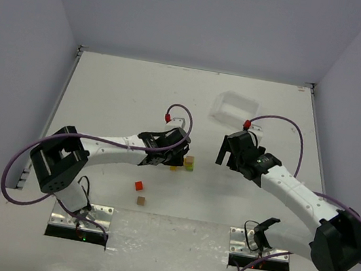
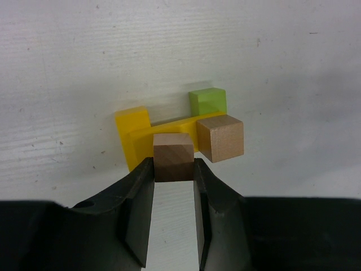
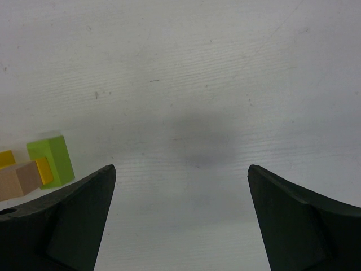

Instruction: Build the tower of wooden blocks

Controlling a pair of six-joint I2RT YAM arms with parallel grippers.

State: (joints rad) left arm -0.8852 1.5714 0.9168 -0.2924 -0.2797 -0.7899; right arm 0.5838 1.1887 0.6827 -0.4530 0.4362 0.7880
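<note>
The tower point(image 1: 186, 164) is a small cluster at the table's middle. In the left wrist view it is a yellow block point(image 2: 134, 129) with a yellow bar, a green block point(image 2: 207, 100) behind it and a light brown cube point(image 2: 221, 137) on the bar's right end. My left gripper point(image 2: 174, 166) is shut on a dark brown cube point(image 2: 172, 156), held at the bar's near side; the gripper hides it in the top view point(image 1: 167, 153). My right gripper point(image 3: 181, 169) is open and empty over bare table, to the right of the green block point(image 3: 51, 160).
A red block point(image 1: 138, 185) and a brown block point(image 1: 140, 201) lie loose in front of the tower. A clear plastic tray point(image 1: 233, 108) sits at the back right. Grey walls enclose the white table point(image 1: 125, 92).
</note>
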